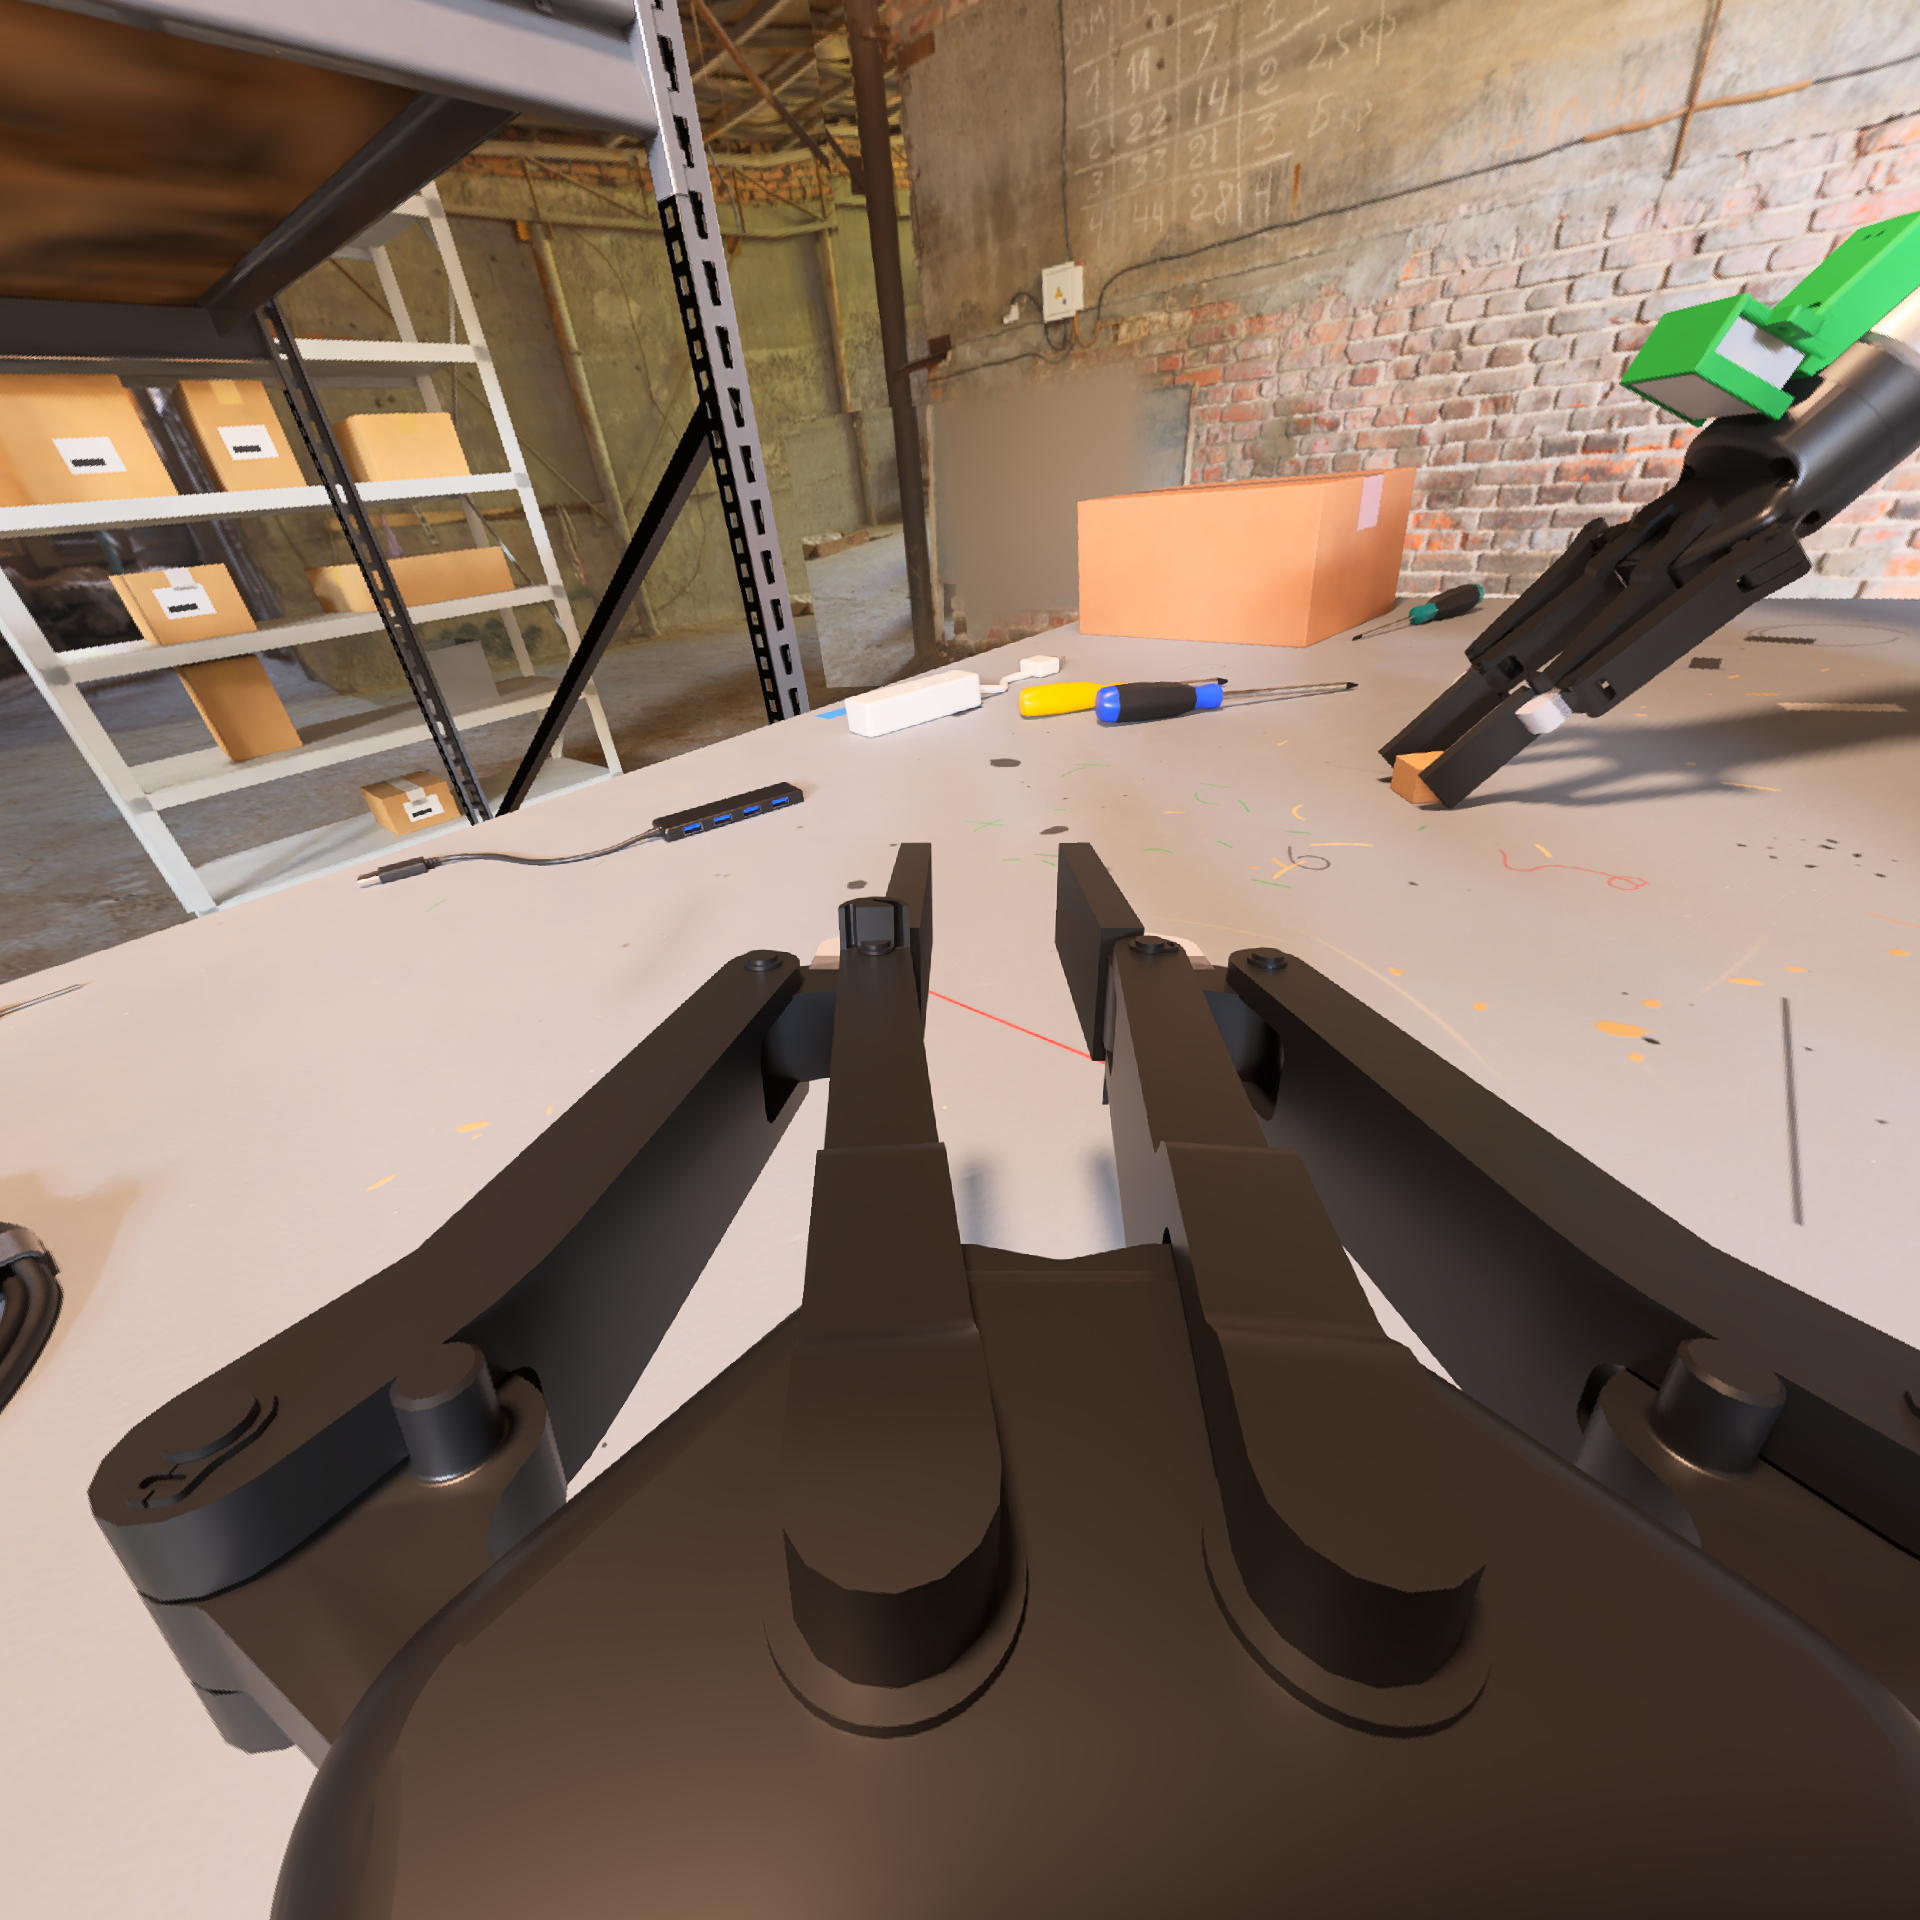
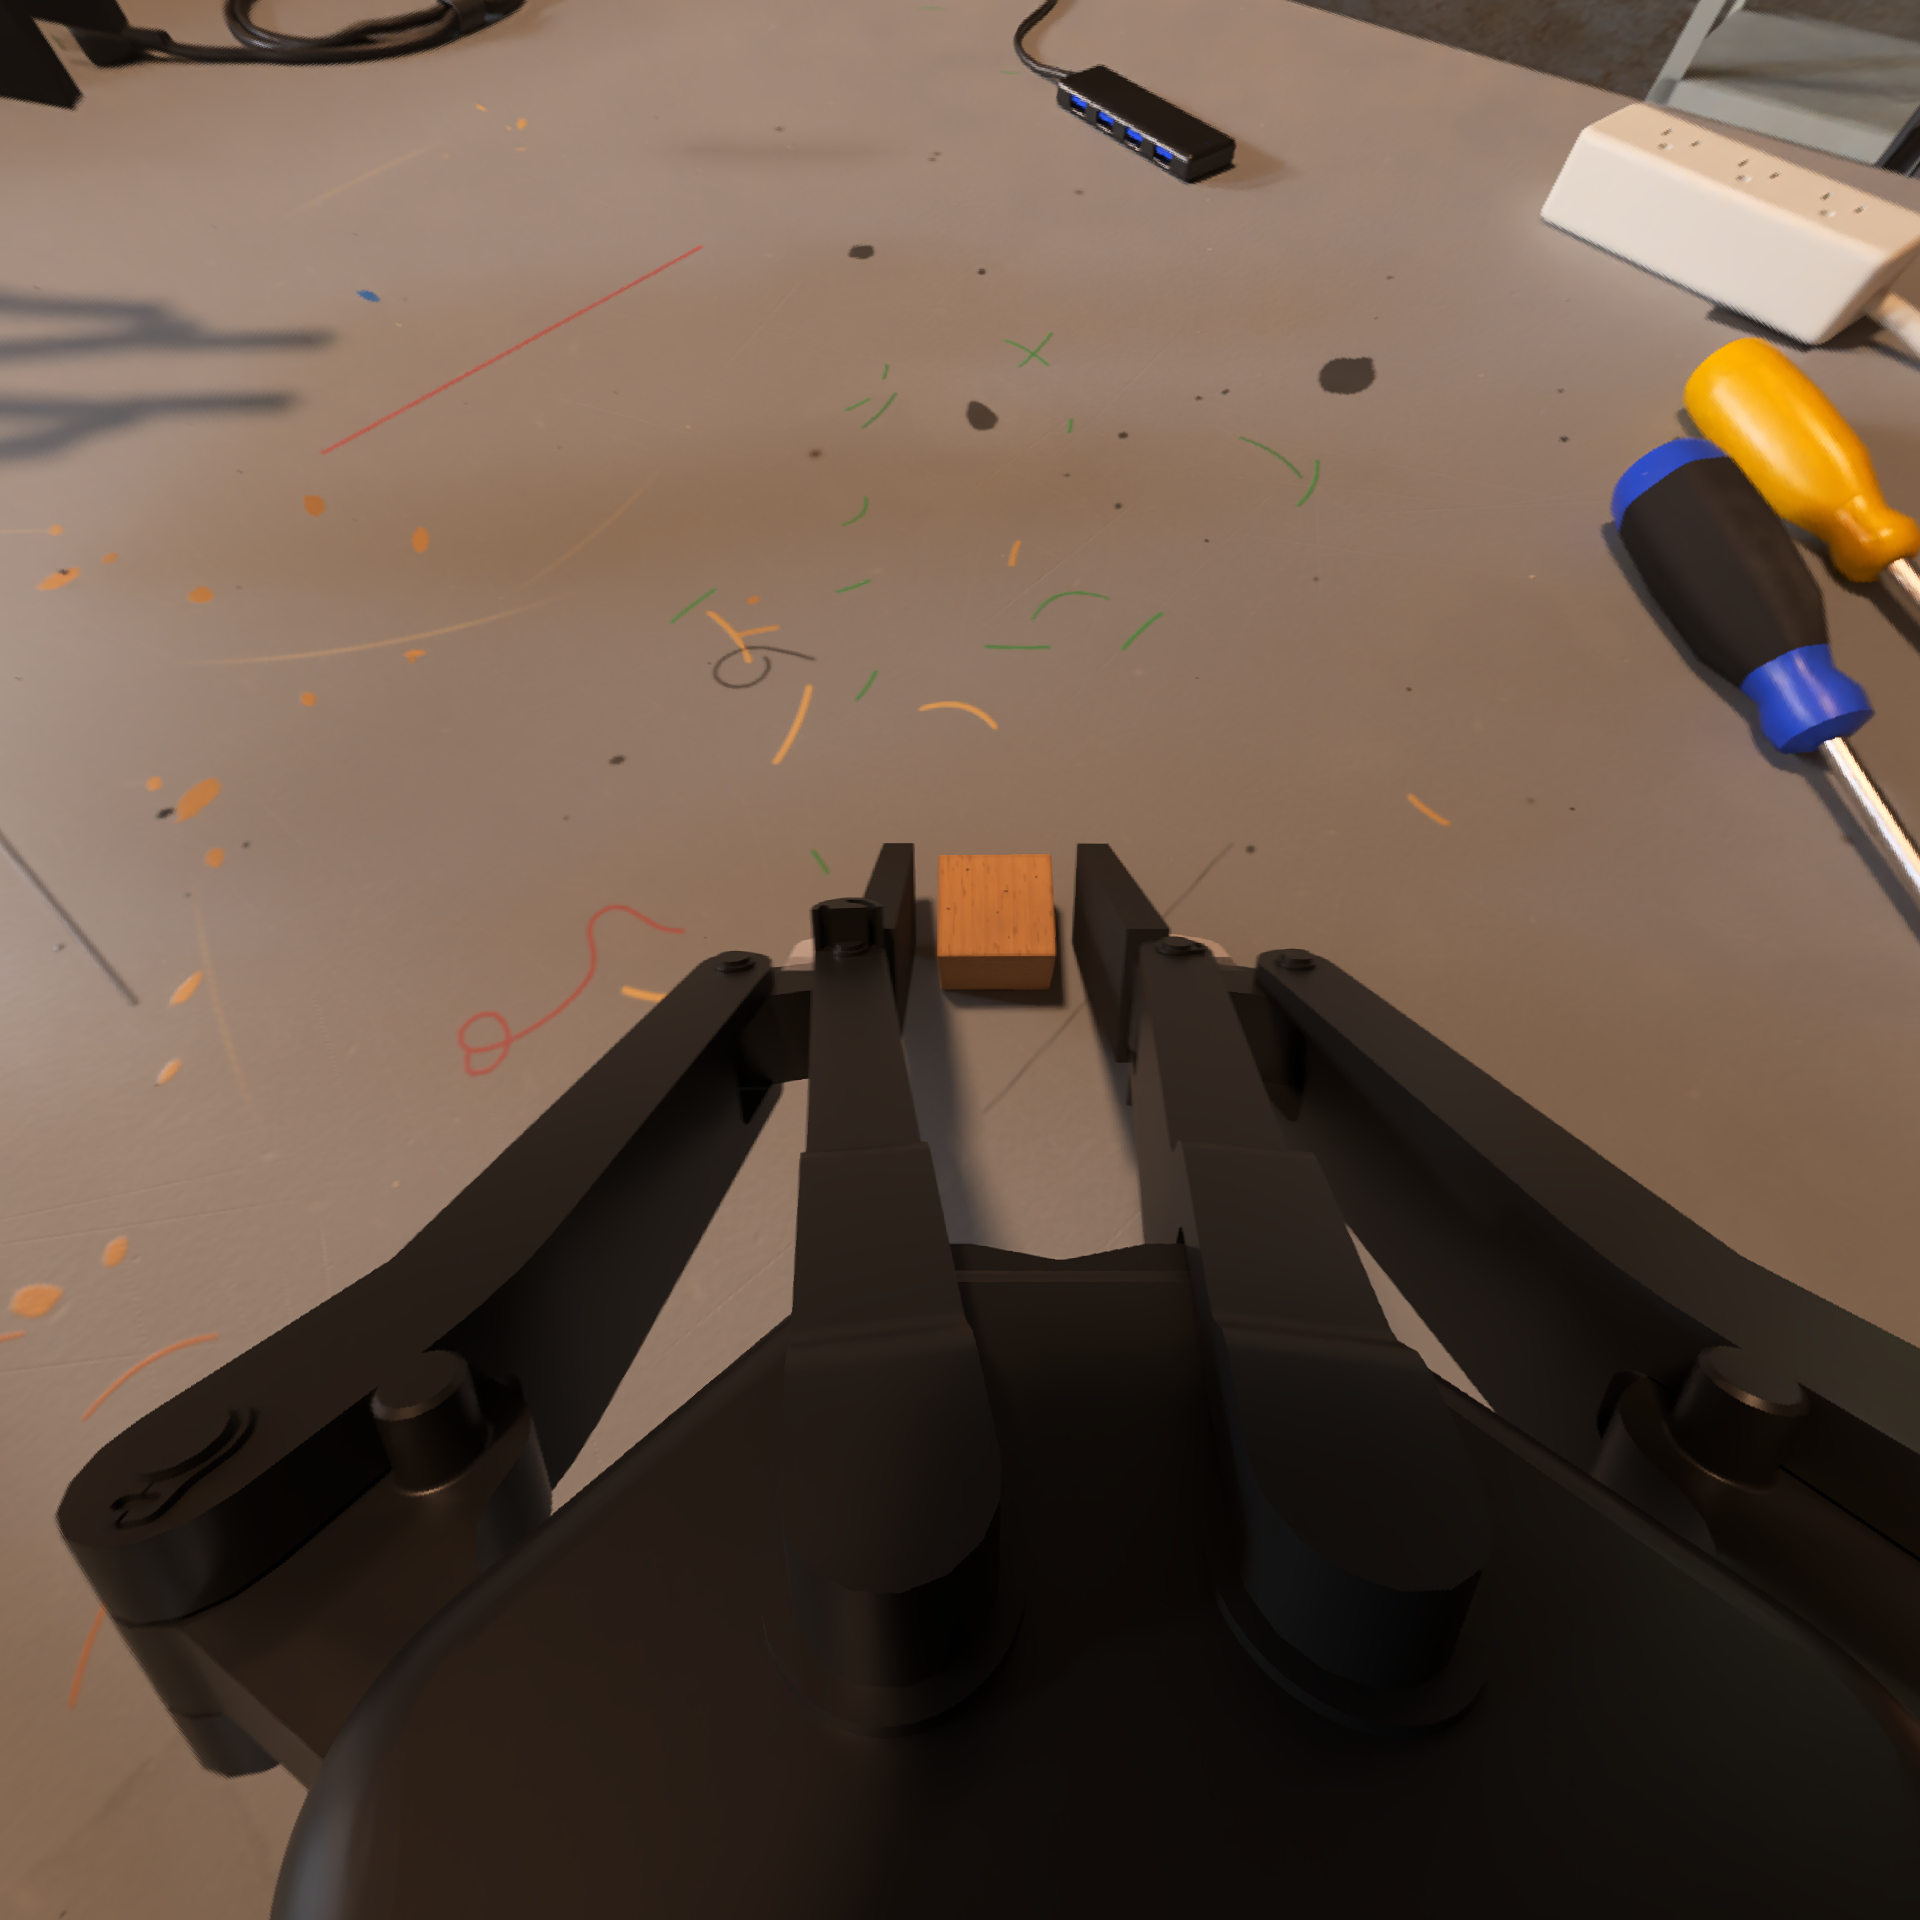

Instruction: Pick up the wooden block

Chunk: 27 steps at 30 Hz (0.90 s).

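Observation:
A small wooden block (image 2: 995, 920) lies on the grey table, between the two fingertips of my right gripper (image 2: 995, 873). The jaws stand open, with a narrow gap on each side of the block. In the left wrist view the same block (image 1: 1415, 777) shows at the right, partly hidden by the right gripper (image 1: 1439, 774), which reaches down to the table. My left gripper (image 1: 992, 868) is open and empty, low over the table, well away from the block.
A black USB hub (image 2: 1143, 122), a white power strip (image 2: 1730, 218), a yellow-handled screwdriver (image 2: 1803, 457) and a blue-black screwdriver (image 2: 1745, 597) lie beyond the block. A cardboard box (image 1: 1242, 556) and a green screwdriver (image 1: 1446, 603) are at the back. A metal shelf rack (image 1: 717, 416) stands left.

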Each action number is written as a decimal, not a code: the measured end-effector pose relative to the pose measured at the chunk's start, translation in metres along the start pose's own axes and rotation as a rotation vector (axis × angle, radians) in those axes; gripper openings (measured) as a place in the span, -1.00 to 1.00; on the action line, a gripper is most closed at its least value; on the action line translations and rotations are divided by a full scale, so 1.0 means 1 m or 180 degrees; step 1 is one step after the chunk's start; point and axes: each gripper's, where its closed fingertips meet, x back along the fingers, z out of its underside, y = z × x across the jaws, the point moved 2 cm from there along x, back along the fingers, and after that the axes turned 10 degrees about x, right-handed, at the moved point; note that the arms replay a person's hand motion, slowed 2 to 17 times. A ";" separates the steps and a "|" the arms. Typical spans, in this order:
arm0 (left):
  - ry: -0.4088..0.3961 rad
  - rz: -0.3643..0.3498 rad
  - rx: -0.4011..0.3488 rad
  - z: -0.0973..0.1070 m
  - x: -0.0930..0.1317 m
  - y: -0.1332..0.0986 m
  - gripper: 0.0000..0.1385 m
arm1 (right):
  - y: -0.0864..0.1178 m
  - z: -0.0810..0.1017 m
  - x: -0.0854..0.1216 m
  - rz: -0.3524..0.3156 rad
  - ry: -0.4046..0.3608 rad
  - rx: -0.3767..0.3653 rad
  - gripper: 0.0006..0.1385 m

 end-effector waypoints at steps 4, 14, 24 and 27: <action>-0.0010 -0.0002 0.0000 0.000 0.000 0.000 -0.54 | 0.000 -0.001 0.000 0.0060 0.0018 0.0051 -0.60; 0.0037 0.0001 -0.0053 0.001 -0.001 -0.002 -0.54 | 0.000 -0.002 0.000 0.0130 0.0030 0.0083 -0.60; 0.0244 0.0143 -0.0320 -0.010 -0.006 -0.021 -0.53 | 0.006 -0.011 0.001 0.0052 -0.0130 0.0038 -0.60; 0.0395 0.0326 -0.0352 -0.014 -0.012 -0.036 -0.50 | 0.008 -0.016 0.003 0.0011 -0.0218 0.0022 -0.60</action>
